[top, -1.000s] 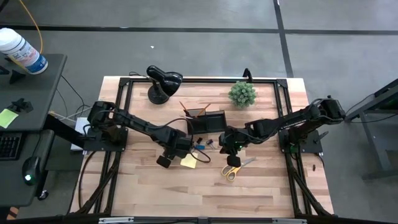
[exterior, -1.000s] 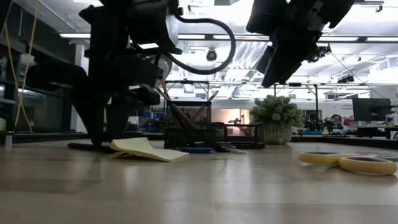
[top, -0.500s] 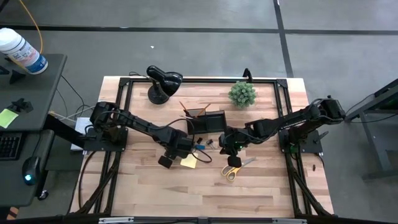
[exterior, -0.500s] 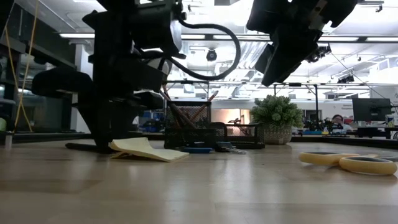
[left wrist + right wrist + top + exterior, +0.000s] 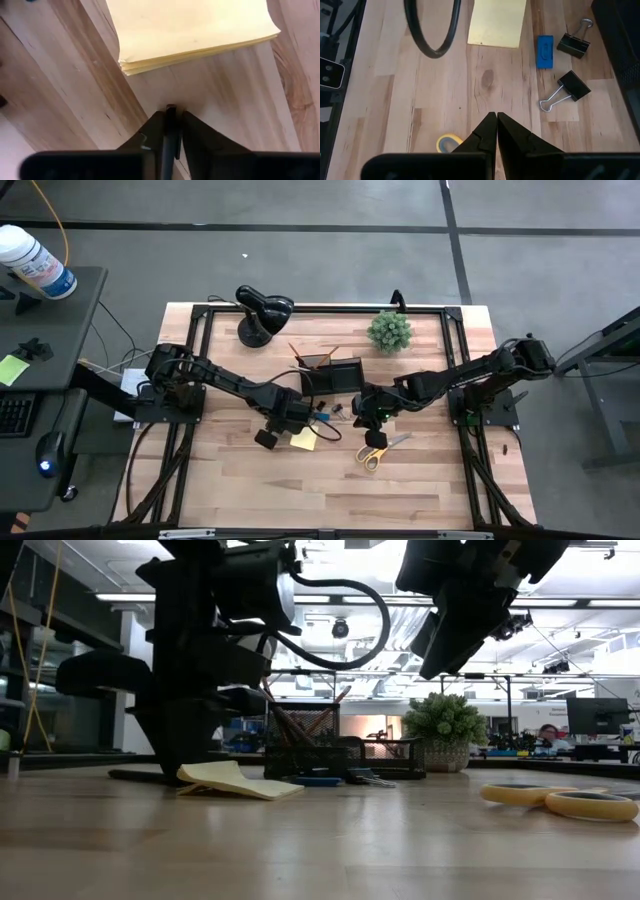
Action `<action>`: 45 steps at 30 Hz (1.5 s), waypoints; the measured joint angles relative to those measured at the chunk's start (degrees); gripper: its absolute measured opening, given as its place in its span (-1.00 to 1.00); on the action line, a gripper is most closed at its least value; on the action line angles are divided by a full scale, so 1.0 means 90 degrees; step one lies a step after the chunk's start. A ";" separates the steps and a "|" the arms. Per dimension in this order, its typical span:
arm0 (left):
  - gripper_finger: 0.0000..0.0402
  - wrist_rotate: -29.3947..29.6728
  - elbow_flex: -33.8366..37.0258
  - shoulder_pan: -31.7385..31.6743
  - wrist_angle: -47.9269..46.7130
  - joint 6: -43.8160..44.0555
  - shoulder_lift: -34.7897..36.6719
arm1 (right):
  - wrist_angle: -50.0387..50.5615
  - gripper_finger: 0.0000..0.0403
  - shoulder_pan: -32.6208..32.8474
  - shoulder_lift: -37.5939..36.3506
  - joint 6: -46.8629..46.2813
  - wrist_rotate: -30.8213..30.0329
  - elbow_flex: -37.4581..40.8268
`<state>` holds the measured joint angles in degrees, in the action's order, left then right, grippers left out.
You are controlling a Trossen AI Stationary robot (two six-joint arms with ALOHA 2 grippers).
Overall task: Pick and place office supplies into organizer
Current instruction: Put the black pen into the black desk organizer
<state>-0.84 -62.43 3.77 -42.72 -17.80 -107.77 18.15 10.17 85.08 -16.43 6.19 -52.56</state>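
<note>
My left gripper [image 5: 283, 430] points down at the table just beside the yellow sticky-note pad [image 5: 192, 30], which lies flat on the wood. Its fingers are shut on a thin dark pen [image 5: 170, 115]. My right gripper [image 5: 496, 117] is shut and holds nothing. It hangs slanted above the table near the yellow-handled scissors [image 5: 375, 450]. A blue block [image 5: 545, 51] and two black clips [image 5: 574, 44] [image 5: 572, 86] lie flat between the pad and the black organizer [image 5: 330, 375], which holds upright pencils. My left gripper pinches the thin dark pen between its two fingers, coming from above and pointing down. One end of the pen [image 5: 170, 108] shows just past the fingertips, toward the pad. The rest of the pen sticks out on the other side of the fingers and still lies on the table.
A black desk lamp [image 5: 260, 315] stands at the far left and a green potted plant [image 5: 389, 332] at the far right. The near half of the wooden table [image 5: 330, 490] is bare. In the low view the scissors [image 5: 560, 800] lie at the right.
My left gripper has drawn its fingers together beside the pad while staying low over the table. The pad, the scissors and the other small things have not moved.
</note>
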 joint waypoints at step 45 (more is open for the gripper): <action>-0.98 -0.0379 -0.1084 0.0049 -0.2223 0.0323 -0.0056 | 0.0284 -0.94 0.0002 0.0000 0.0044 -0.0133 0.0000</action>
<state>-4.25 -72.19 4.21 -62.73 -14.90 -108.27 20.71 10.20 85.08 -16.03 4.99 -52.56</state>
